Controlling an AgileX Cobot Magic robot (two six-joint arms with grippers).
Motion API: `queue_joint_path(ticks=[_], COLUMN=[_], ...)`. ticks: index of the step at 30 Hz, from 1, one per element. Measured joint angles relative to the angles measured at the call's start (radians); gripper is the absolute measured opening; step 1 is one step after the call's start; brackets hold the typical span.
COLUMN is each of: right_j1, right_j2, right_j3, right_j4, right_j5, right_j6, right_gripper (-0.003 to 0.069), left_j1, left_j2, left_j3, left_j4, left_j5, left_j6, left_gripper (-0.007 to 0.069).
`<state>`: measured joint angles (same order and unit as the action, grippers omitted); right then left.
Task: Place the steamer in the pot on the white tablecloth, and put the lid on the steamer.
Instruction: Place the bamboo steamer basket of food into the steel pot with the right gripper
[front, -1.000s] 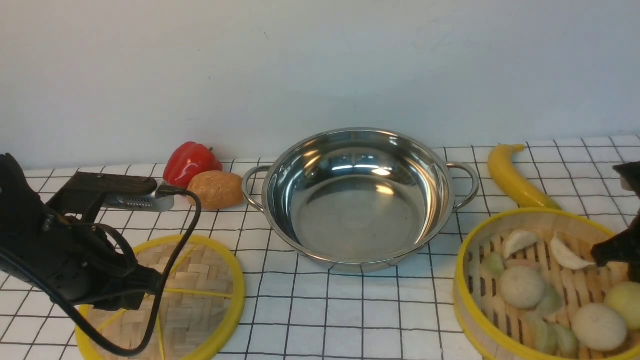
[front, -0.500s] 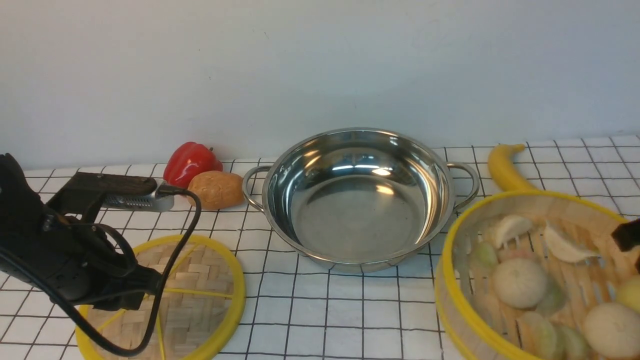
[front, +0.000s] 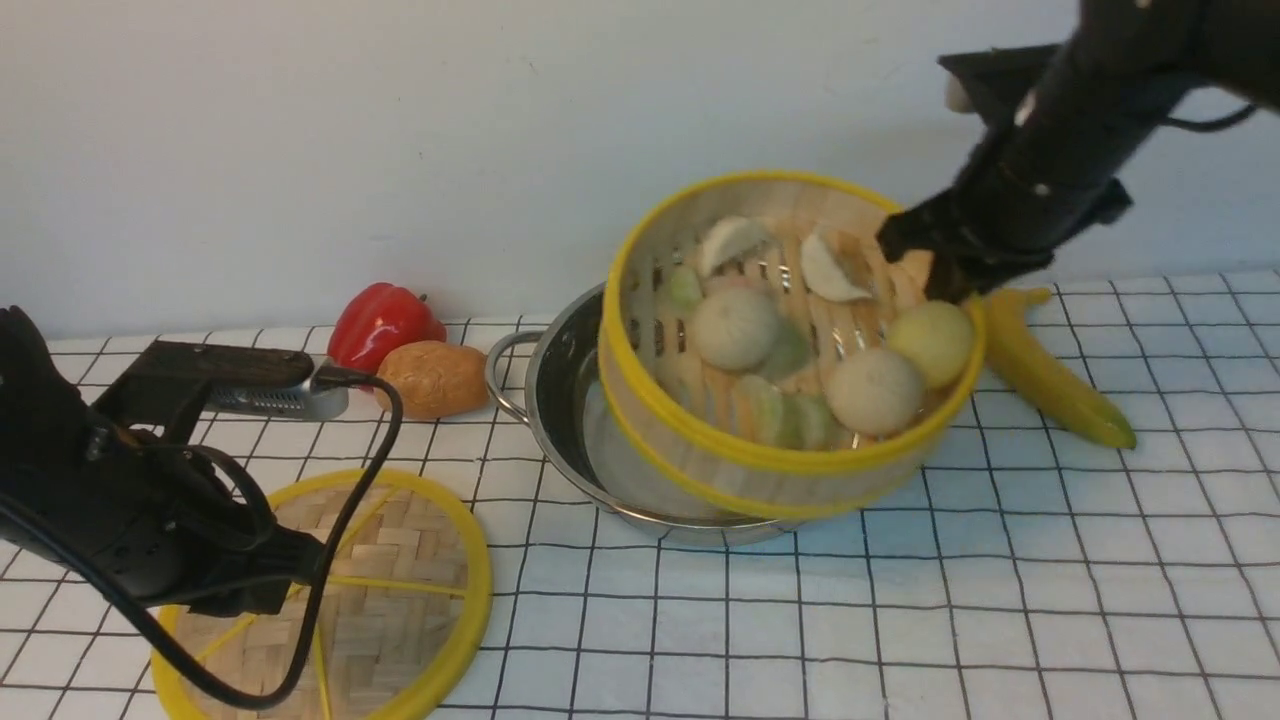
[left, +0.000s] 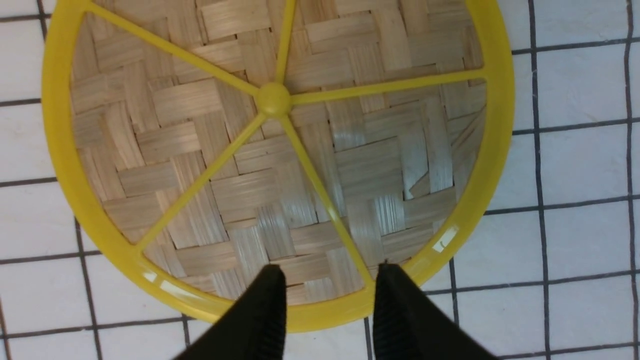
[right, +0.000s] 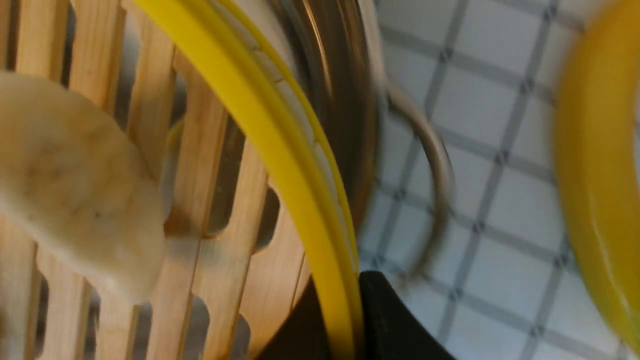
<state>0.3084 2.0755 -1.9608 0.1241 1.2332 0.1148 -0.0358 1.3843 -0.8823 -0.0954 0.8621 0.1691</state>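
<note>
At the far right rim of the steamer (front: 700, 440), the right end effector (front: 925, 262) pinches the yellow edge and holds it tilted over the pot (front: 560, 400), just below and slightly left. Buns and dumplings (front: 735, 328) lie inside the steamer. The left end effector (left: 327, 295), spread, hovers over the lid (front: 400, 560) on the white tablecloth (front: 1000, 600).

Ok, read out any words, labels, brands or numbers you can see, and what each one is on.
None readable. The pot, the steamer, the lid, the white tablecloth, the banana and the red pepper carry no words, labels or numbers; the cloth shows only a black grid.
</note>
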Motion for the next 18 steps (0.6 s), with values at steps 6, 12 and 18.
queue_joint_path(ticks=[6, 12, 18], right_j1=[0.013, 0.013, 0.013], right_j2=[0.133, 0.207, 0.254], right_j3=[-0.172, -0.187, -0.195], right_j4=[0.037, 0.031, 0.012], right_j5=[0.0, 0.009, 0.016], right_j6=[0.031, 0.033, 0.03], right_gripper=[0.0061, 0.0061, 0.0061], left_j1=[0.0, 0.0, 0.0], left_j2=[0.001, 0.001, 0.001], left_j3=[0.0, 0.0, 0.0], left_j4=[-0.002, -0.003, -0.029], left_j5=[-0.001, -0.002, -0.002], left_j6=[0.0, 0.0, 0.0], left_gripper=[0.0243, 0.0243, 0.0243])
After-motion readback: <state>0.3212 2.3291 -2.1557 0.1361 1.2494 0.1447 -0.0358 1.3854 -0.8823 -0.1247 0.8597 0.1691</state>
